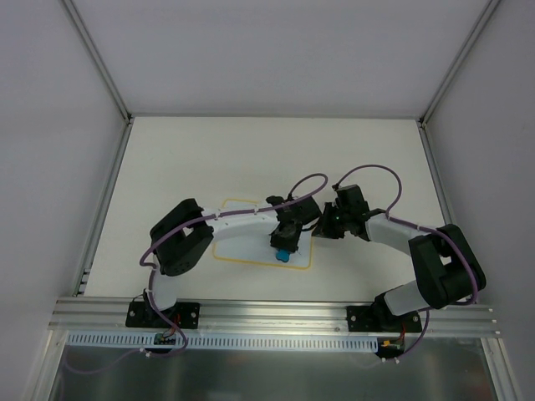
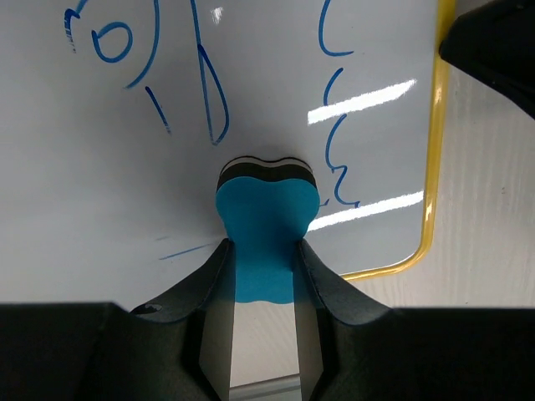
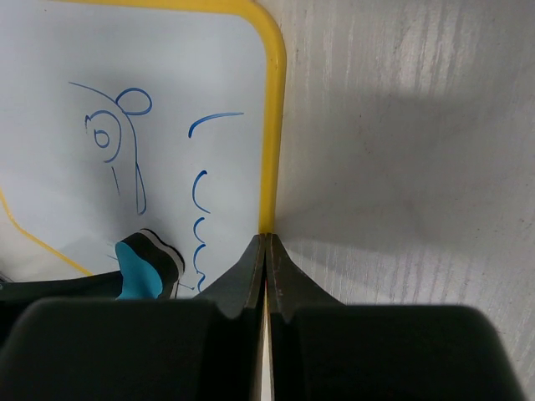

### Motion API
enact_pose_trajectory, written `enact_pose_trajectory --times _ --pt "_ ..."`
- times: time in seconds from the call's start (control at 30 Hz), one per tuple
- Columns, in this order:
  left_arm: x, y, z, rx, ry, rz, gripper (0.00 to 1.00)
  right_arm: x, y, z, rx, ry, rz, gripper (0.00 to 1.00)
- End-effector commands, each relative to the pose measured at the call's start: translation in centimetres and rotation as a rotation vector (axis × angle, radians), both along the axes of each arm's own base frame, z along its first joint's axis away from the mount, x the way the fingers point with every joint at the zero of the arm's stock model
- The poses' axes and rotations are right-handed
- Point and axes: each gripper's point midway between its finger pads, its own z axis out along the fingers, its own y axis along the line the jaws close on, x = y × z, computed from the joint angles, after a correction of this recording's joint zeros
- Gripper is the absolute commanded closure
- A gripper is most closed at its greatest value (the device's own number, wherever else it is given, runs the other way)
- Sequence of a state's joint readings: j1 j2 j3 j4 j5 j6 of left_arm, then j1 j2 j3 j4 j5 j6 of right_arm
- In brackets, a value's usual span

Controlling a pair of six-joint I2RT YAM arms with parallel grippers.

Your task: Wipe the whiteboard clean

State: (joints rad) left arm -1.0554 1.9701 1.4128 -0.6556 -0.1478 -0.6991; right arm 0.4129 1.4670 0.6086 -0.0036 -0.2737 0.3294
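Left arm (image 1: 238, 219) and right arm (image 1: 389, 227): black joint housings, white links; purple cables (image 1: 372, 166) loop along each. Black base plates (image 1: 163, 314), lower frame.

white table (image 1: 175, 159), grey walls (image 1: 50, 125), aluminium rail (image 1: 276, 312)

Whiteboard (image 1: 251, 247) partly under left arm (image 1: 238, 219)

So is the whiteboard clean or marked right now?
Marked: blue doodles show on the whiteboard beyond the blue eraser held by the left gripper.
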Motion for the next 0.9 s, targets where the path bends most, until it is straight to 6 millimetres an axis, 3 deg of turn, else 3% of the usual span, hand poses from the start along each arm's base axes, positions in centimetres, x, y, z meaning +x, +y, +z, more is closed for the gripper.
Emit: enact_pose_trajectory --times 0.0,0.07,0.23,0.43,0.57,0.63,0.73,0.87 --pt "-2.5 2.7 -2.3 0.074 0.11 0.025 1.0 -2.1 -2.3 -2.8 -0.117 0.09 -0.018 1.0" --pt "-1.6 3.6 -1.8 0.071 0.1 0.054 1.0 -2.0 -2.2 -2.8 -0.116 0.089 -0.015 1.0" --pt "3.6 8.5 -1.3 0.12 0.045 0.177 1.0 -2.0 -2.2 -2.7 -0.115 0.089 -0.016 1.0" --pt "6.2 12.5 -1.2 0.213 0.0 0.22 1.0 -2.0 -2.3 -2.7 -0.118 0.088 -0.016 1.0" --pt "4.8 12.4 -1.5 0.21 0.045 0.21 1.0 -2.0 -2.2 -2.8 -0.118 0.094 -0.014 1.0" --pt "2.6 11.7 -1.9 0.226 0.053 0.173 1.0 -2.0 -2.3 -2.8 -0.119 0.094 -0.015 1.0" --pt "-1.0 9.8 -2.4 0.202 0.106 0.125 1.0 -2.0 -2.3 -2.8 -0.121 0.093 -0.016 1.0" --pt "-3.6 7.0 -2.6 0.185 0.123 0.051 1.0 -1.9 -2.2 -3.0 -0.119 0.098 -0.017 1.0"
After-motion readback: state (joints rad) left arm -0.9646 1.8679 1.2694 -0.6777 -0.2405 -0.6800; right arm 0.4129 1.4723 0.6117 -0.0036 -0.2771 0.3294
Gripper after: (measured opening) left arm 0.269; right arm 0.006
